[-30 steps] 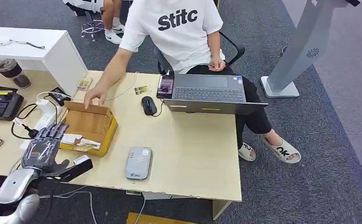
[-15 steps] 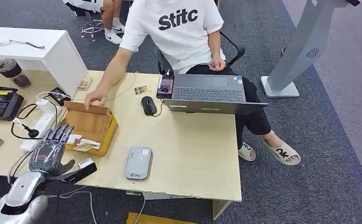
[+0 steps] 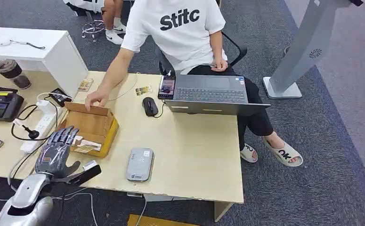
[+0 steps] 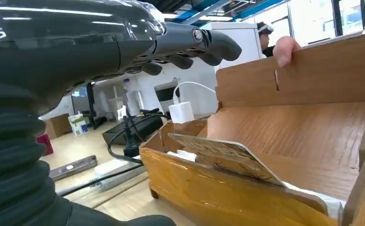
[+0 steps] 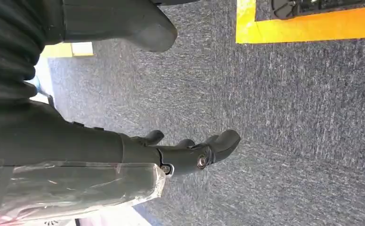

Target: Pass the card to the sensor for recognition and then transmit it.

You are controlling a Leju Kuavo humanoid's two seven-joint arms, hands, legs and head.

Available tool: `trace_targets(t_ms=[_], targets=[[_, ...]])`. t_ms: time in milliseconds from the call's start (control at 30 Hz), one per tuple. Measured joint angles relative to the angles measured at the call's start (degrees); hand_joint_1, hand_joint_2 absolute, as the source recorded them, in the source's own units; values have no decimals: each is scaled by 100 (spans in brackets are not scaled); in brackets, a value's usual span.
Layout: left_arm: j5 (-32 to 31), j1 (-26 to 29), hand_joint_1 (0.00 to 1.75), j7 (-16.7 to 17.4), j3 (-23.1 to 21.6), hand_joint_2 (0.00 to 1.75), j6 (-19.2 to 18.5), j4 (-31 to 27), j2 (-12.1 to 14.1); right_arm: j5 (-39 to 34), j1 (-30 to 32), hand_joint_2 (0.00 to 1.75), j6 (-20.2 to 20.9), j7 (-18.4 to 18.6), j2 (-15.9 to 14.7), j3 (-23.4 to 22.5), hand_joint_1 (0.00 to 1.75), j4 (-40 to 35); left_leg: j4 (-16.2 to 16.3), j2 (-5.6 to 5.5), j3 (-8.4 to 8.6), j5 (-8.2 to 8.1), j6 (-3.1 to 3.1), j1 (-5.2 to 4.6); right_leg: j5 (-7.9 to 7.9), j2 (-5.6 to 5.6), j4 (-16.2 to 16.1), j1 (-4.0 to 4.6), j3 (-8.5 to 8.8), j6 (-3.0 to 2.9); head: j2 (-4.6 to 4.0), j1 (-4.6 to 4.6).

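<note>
A wooden box (image 3: 93, 126) stands on the desk's left part with cards (image 3: 87, 146) lying at its near end. My left hand (image 3: 54, 151) hovers at the box's near left corner, fingers spread and holding nothing. In the left wrist view the hand (image 4: 100, 42) reaches over the box (image 4: 293, 136), its fingers (image 4: 204, 40) above a patterned card (image 4: 227, 153) leaning on the near wall. A grey card sensor (image 3: 140, 164) lies flat to the right of the box. My right hand (image 5: 185, 153) hangs over the carpet, empty, fingers loosely apart.
A seated person's hand (image 3: 95, 98) holds the box's back flap. A laptop (image 3: 210, 93), mouse (image 3: 150, 106) and phone (image 3: 166, 86) lie at the desk's far side. A power strip (image 3: 40, 127), cables and a controller (image 3: 0, 104) sit left of the box.
My left hand has moved right and a little nearer along the box's near left corner. The person's hand stays on the flap.
</note>
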Motion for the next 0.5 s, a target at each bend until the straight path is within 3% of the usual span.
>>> trace_targets(t_ms=[133, 167, 200, 333, 433, 500], targets=[[0, -29, 14, -31, 0, 175, 13, 57, -17, 2, -2, 175, 0, 0, 0, 2, 0, 0, 0, 0, 0, 0, 0, 0, 0, 0, 0, 0, 0, 0, 0, 0], [2, -35, 23, -37, 0, 175, 24, 72, -17, 20, -1, 175, 0, 0, 0, 2, 0, 0, 0, 0, 0, 0, 0, 0, 0, 1, 0, 0, 0, 0, 0, 2], [0, -38, 42, -42, 0, 175, 42, 90, -20, 31, -2, 175, 0, 0, 0, 2, 0, 0, 0, 0, 0, 0, 0, 0, 0, 0, 0, 0, -1, 0, 0, 2], [7, -73, 52, -55, 0, 175, 131, 184, -20, 81, -6, 175, 7, 0, 0, 2, 0, 0, 0, 0, 0, 0, 0, 0, 0, 0, 0, 0, 0, 0, 0, 2], [22, -111, 80, -66, 0, 175, 166, 271, -20, 83, -7, 175, 9, -2, 0, 2, 0, 0, 0, 0, 0, 0, 0, 0, 0, 0, 0, 0, 0, 0, 0, 2], [35, -127, 84, -68, 0, 175, 170, 308, -20, 85, -8, 175, 9, -2, 0, 2, 0, 0, 0, 0, 0, 0, 0, 0, 0, 0, 0, 0, 0, 0, 0, 2]])
